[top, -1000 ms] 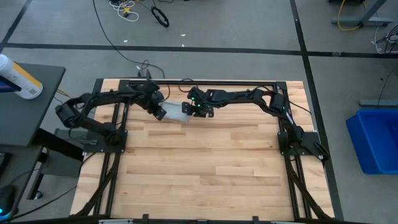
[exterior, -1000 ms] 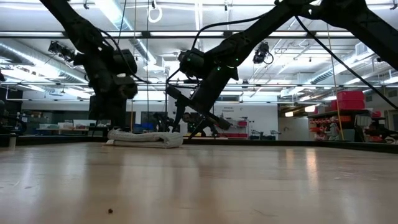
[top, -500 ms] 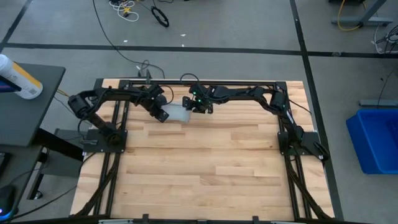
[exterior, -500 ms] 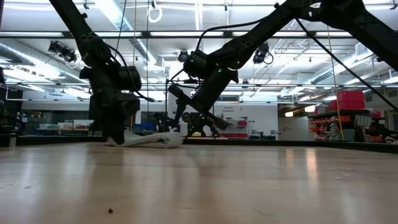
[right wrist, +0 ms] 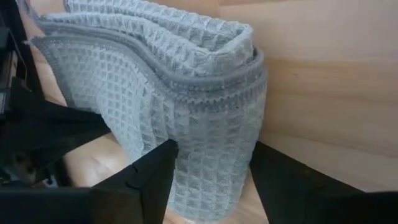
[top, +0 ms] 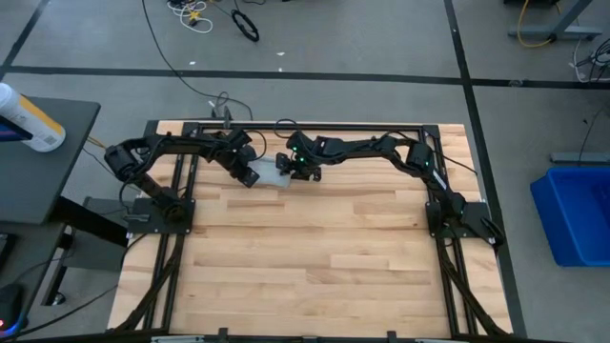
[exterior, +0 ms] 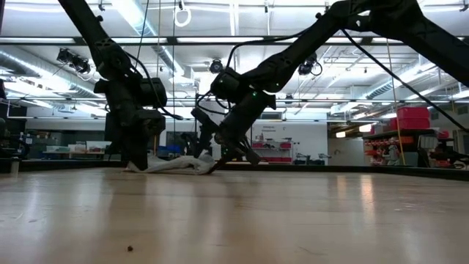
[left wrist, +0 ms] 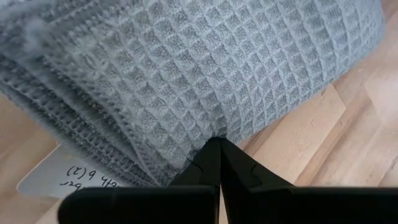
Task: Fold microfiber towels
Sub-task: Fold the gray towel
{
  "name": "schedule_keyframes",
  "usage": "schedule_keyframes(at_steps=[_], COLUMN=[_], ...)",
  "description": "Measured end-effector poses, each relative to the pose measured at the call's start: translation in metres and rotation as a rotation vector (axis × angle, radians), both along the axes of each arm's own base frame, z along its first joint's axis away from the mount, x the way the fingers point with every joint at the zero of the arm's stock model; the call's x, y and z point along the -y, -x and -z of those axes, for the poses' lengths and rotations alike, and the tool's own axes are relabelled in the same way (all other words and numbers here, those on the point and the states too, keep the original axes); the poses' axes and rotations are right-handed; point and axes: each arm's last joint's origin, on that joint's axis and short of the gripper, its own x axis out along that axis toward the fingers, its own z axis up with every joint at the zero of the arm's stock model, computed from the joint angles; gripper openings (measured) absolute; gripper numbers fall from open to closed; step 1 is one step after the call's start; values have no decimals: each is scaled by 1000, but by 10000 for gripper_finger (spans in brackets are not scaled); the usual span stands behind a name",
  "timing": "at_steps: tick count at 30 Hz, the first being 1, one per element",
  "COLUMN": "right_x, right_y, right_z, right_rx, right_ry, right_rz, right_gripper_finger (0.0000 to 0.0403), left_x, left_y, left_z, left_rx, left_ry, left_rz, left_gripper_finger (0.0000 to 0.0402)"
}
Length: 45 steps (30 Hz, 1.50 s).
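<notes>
Already the light grey-blue waffle-textured microfiber towel (top: 268, 171) lies in several stacked layers near the far edge of the pale wooden plank worktop (top: 315, 257), between the two arms. In the right wrist view the cloth (right wrist: 186, 106) shows a rounded fold with its darker stitched edges lying one over another, so the folding looks well advanced rather than freshly begun.

The left pincer (top: 246, 173) sits low at one end of the bundle; in its own wrist view its dark fingers (left wrist: 214, 165) come together to a point against the towel (left wrist: 205, 68), with a little cloth possibly pinched between them, though I cannot tell that for sure. A small white tag (left wrist: 59, 177) with handwriting peeks from under the layers there.

The right pincer (top: 291, 169) is at the opposite end, fingers spread apart on either side of the folded edge (right wrist: 152, 168), not yet closed on it.

Judging from the low view, the bundle (exterior: 172, 165) is somewhat lumpy, so what likely remains is a last fold or a tidying and flattening of the layers.
</notes>
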Motion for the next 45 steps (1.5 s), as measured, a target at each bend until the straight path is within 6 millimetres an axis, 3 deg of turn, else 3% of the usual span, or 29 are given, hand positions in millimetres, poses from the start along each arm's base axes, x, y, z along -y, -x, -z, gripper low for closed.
schedule_keyframes(at_steps=[5, 12, 23, 32, 45], right_x=[1, -2, -10, -2, 5], right_y=[0, 0, 0, 2, -9], right_z=[1, 5, -12, -37, -51], right_rx=[-5, -21, 5, 86, 269], right_ry=[8, 18, 61, 111, 118], right_rz=[11, -3, -44, -56, 8], right_gripper_finger=[183, 21, 12, 12, 12], left_x=[0, 0, 0, 0, 1], left_y=[0, 0, 0, 0, 0], left_z=[0, 0, 0, 0, 0], left_rx=[0, 1, 3, 5, 12], left_ry=[-1, -1, 0, 3, 10], left_rz=[1, 3, 8, 10, 14], left_gripper_finger=[0, 0, 0, 0, 0])
